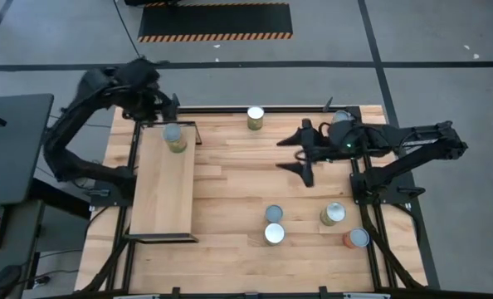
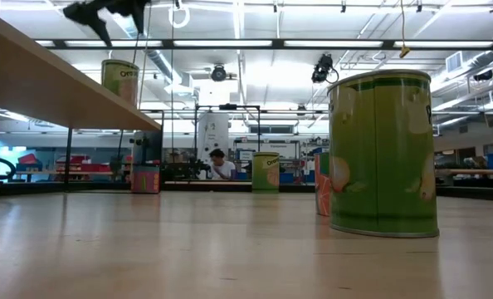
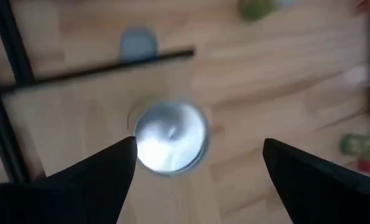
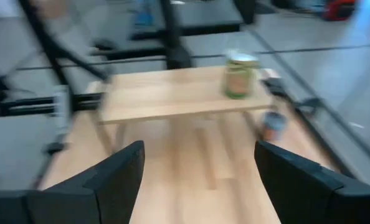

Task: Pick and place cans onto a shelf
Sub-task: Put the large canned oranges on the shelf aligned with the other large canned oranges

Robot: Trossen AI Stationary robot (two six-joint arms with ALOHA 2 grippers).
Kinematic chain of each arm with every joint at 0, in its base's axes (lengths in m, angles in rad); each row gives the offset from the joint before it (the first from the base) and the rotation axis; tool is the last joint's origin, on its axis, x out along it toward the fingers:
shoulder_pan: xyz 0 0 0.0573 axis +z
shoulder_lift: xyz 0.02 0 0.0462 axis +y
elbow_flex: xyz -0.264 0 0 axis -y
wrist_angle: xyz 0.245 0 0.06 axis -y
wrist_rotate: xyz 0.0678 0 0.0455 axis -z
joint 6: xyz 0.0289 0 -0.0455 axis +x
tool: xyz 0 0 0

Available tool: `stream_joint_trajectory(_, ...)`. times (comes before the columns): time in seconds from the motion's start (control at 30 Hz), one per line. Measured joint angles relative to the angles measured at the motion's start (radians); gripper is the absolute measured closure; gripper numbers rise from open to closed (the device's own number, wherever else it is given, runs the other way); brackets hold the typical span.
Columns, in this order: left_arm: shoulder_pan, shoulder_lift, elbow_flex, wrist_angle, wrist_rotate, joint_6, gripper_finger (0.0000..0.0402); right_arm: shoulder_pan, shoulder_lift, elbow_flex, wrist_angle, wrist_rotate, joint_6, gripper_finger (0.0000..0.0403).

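The shelf (image 1: 163,187) is a pale board on a thin black frame at the table's left. One olive-green can (image 1: 174,137) stands upright on its far end. It also shows in the low view (image 2: 119,80) and the right wrist view (image 4: 240,76). My left gripper (image 3: 200,149) is open above this can's silver top (image 3: 170,137), one finger on either side. It hangs clear of the can in the low view (image 2: 105,15). My right gripper (image 1: 299,155) is open and empty over the table's middle, pointing toward the shelf (image 4: 179,93).
Several cans stand on the table: one at the far edge (image 1: 256,117), two near the middle front (image 1: 274,213) (image 1: 275,233), a green one (image 1: 333,214) and an orange-red one (image 1: 356,239) at the right front. A bluish can (image 4: 272,126) stands on the table by the shelf's far end.
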State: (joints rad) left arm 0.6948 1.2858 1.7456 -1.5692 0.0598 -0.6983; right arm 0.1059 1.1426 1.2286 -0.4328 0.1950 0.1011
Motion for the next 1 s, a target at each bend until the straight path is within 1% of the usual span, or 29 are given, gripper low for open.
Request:
stream_joint_trajectory(0.1, -0.028, -0.037, 0.065, 0.008, -0.065, 0.032, 0.0047, -0.072, 0.037, 0.000, -0.015, 0.018, -0.002, 0.0091)
stream_joint_trajectory(0.2, -0.089, -0.094, 0.086, 0.090, -0.113, 0.092, 0.0047, -0.172, 0.104, 0.000, -0.004, -0.003, -0.037, 0.0084)
stream_joint_trajectory(0.3, -0.164, -0.148, 0.087, 0.203, -0.138, 0.140, 0.0047, -0.267, 0.194, 0.000, 0.026, -0.004, -0.071, 0.0065)
stream_joint_trajectory(0.4, -0.227, -0.190, 0.087, 0.275, -0.166, 0.172, 0.0047, -0.357, 0.279, 0.000, 0.092, -0.006, -0.085, 0.0037)
stream_joint_trajectory(0.5, -0.283, -0.219, 0.087, 0.302, -0.192, 0.226, 0.0047, -0.438, 0.360, 0.000, 0.145, -0.010, -0.078, 0.0011)
stream_joint_trajectory(0.6, -0.331, -0.231, 0.087, 0.315, -0.194, 0.291, 0.0047, -0.507, 0.438, 0.000, 0.175, -0.044, -0.079, 0.0007)
stream_joint_trajectory(0.8, -0.430, -0.233, 0.086, 0.330, -0.203, 0.398, 0.0047, -0.597, 0.576, 0.000, 0.234, -0.099, -0.120, 0.0005)
stream_joint_trajectory(0.93, -0.465, -0.190, 0.087, 0.382, -0.229, 0.432, 0.0047, -0.621, 0.566, 0.000, 0.203, -0.175, -0.086, 0.0005)
stream_joint_trajectory(1.0, -0.460, -0.150, 0.086, 0.433, -0.234, 0.496, 0.0047, -0.625, 0.539, 0.000, 0.193, -0.187, -0.121, 0.0008)
